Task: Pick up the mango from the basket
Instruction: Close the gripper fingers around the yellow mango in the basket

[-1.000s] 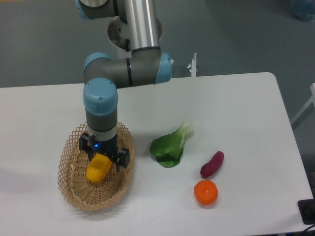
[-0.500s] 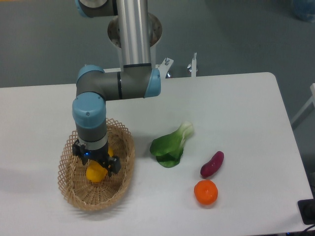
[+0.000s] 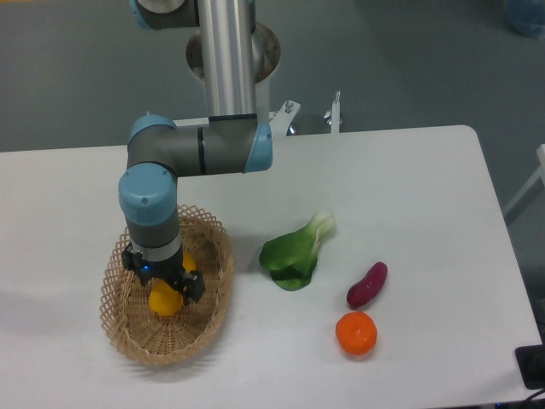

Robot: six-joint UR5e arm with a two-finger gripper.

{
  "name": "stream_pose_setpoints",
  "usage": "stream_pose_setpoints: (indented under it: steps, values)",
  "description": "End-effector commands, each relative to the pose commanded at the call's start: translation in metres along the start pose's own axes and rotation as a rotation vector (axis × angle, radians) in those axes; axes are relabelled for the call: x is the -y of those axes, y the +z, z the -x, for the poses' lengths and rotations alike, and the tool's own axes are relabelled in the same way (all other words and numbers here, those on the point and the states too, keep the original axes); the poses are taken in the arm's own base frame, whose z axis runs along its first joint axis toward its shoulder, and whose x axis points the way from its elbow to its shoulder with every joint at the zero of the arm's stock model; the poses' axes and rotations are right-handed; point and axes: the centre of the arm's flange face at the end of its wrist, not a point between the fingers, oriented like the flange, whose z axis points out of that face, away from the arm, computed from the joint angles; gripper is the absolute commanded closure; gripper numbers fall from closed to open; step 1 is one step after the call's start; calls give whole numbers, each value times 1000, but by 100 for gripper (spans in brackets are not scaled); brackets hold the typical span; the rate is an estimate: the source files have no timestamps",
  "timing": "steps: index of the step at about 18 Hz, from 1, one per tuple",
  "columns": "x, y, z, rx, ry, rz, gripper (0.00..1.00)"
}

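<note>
Fixed camera: white desk (image 3: pixel 409 187). Basket (image 3: pixel 209 294) at 8 o'clock, holding the mango (image 3: pixel 164 302). End effector (image 3: pixel 162 285) lowered into the basket, directly over the mango; the gripper is open. Leafy green (image 3: pixel 294 254) at centre; purple tuber (image 3: pixel 367 284) and orange (image 3: pixel 356 333) at 4 o'clock, just beside each other.

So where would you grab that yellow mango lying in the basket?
Across its narrow middle, coming straight down from above. The mango lies lengthwise in the shallow basket, whose rim blocks a sideways approach. The gripper is already over it.
</note>
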Motion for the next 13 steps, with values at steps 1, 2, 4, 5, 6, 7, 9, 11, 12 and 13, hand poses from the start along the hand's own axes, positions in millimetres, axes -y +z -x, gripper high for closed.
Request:
stream_pose_setpoints:
  steps: [1, 2, 4, 5, 6, 7, 9, 11, 12, 13]
  values:
    - [1, -1, 0, 1, 0, -1, 51]
    - [1, -1, 0, 1, 0, -3, 54]
    - [2, -5, 1, 5, 2, -9, 56]
    - [4, -7, 1, 7, 4, -13, 57]
    - [4, -10, 2, 9, 6, -17, 57]
    - [6, -13, 3, 13, 6, -24, 57]
    - [10, -28, 7, 27, 7, -48, 56]
    - [15, -62, 24, 59, -11, -97, 54]
    - [14, -78, 36, 75, -25, -116, 54]
    - [11, -87, 45, 86, -38, -128, 54]
